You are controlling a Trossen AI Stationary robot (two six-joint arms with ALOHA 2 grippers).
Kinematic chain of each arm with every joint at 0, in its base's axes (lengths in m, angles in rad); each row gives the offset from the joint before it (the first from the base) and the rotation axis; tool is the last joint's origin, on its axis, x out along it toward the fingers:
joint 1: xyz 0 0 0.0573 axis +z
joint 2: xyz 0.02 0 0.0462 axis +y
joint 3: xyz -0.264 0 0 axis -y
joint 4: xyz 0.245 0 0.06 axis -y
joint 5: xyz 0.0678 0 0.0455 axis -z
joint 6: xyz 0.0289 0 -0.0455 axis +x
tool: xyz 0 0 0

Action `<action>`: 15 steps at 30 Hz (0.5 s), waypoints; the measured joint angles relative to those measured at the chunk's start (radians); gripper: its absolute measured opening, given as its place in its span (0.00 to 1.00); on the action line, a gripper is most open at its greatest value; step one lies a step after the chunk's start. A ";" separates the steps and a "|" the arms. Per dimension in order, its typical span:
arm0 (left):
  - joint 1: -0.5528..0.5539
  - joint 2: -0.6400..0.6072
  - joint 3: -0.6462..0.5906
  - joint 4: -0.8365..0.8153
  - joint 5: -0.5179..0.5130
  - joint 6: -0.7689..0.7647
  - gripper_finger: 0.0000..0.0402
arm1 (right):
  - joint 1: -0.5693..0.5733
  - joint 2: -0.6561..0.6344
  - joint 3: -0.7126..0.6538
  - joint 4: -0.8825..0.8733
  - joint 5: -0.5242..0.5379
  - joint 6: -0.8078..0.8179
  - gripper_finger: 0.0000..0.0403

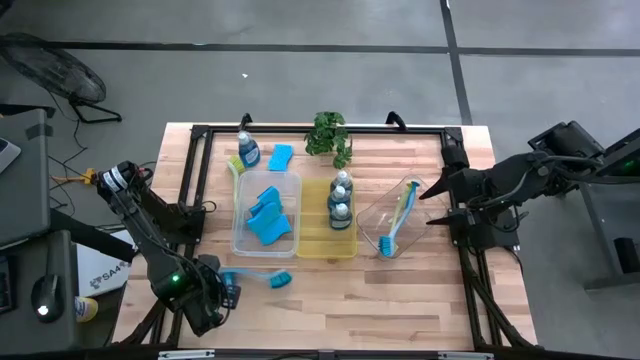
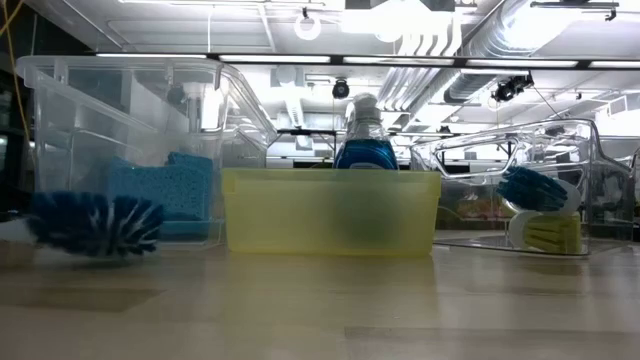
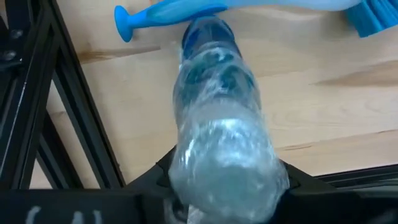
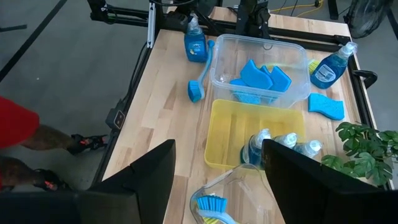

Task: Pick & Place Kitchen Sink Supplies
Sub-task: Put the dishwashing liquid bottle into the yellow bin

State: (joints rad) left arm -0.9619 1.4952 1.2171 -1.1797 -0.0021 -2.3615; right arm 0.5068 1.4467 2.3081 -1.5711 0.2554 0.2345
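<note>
A wooden tabletop (image 1: 400,290) carries three trays in a row. The clear tray (image 1: 240,215) on the left holds several wavy blue sponges (image 1: 268,215). The yellow tray (image 1: 318,245) in the middle holds three soap bottles (image 1: 341,200) standing upright. The clear tray on the right (image 1: 372,215) is tilted and holds a blue brush (image 1: 397,228) with a yellow-green one under it.

The left gripper (image 1: 226,292) sits low at the near left corner. Its jaws are clamped on a clear bottle with blue soap (image 3: 217,112), held lying almost flat, its cap end pointing at a blue dish brush (image 1: 262,277). That brush lies on the tabletop just in front of the left clear tray, bristle head toward the yellow tray.

At the far edge stand another soap bottle (image 1: 247,150), a loose blue sponge (image 1: 281,156) and a small green plant (image 1: 330,137).

The right gripper (image 1: 432,190) hangs by the right edge, near the tilted tray, jaws apart and holding nothing.

A person's legs and red clothing show beside the table.
</note>
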 joint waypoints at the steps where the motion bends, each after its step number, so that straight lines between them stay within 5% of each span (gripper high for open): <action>1: 0.000 0.000 0.000 0.001 0.002 0.001 0.28 | 0.000 0.000 0.000 0.000 0.000 -0.004 0.58; 11: 0.000 0.000 -0.001 0.008 0.019 0.008 0.02 | 0.000 0.000 0.000 0.000 0.000 -0.018 0.58; 15: 0.000 0.000 0.000 0.010 0.021 0.028 0.01 | 0.000 0.000 0.000 0.000 0.000 -0.028 0.58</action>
State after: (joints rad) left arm -0.9623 1.4956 1.2167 -1.1694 0.0193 -2.3339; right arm 0.5068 1.4467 2.3081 -1.5711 0.2555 0.2062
